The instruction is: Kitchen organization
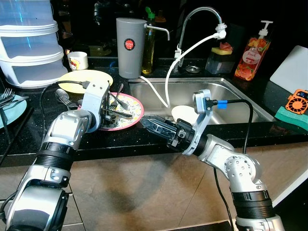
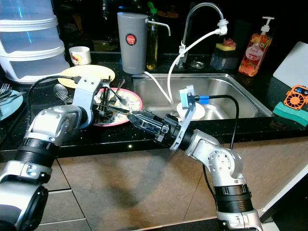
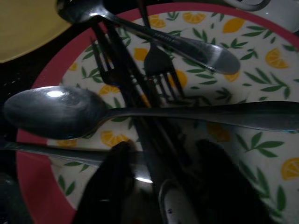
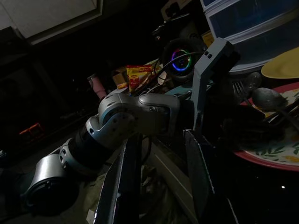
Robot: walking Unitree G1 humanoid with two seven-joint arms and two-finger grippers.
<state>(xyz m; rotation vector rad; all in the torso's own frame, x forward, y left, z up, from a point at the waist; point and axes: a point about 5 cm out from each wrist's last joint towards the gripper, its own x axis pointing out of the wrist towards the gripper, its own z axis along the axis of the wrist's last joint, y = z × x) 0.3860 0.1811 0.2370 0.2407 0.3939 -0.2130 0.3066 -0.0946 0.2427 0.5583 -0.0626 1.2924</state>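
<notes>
I stand at a dark, speckled surface (image 1: pixel 29 134) with a steel sink (image 1: pixel 231 98) set into it and brown cabinet fronts below. A curved tap (image 1: pixel 197 19) rises behind the sink, with one white hose (image 1: pixel 185 55) hanging from its spout into the basin. At the far left stands a stack of white plastic containers (image 1: pixel 26 45). A grey jug (image 1: pixel 130 45) stands behind the sink's left corner, with a bottle of oil (image 1: pixel 149 45) just beside it and a soap bottle (image 1: pixel 251 50) at the back right.

Left of the sink lie three plates: a blue one with cutlery at the far left, a yellow plate (image 1: pixel 79 77) and, touching its near edge, a pink-rimmed plate (image 1: pixel 131 113) printed with lemons. One white bowl (image 1: pixel 184 114) sits in the sink. A small cup (image 1: pixel 78 60) stands behind the yellow plate.

My left gripper (image 3: pixel 163 186) is down on the lemon plate among the cutlery (image 3: pixel 140 93); its jaws sit on either side of a dark handle in the pile, but I cannot tell whether they are pinching it. I count two spoons and two forks there, and cannot be sure of the rest.

My right gripper (image 2: pixel 137 117) reaches leftward along the front edge, its tip just beside the lemon plate's rim, jaws spread apart and holding nothing.
</notes>
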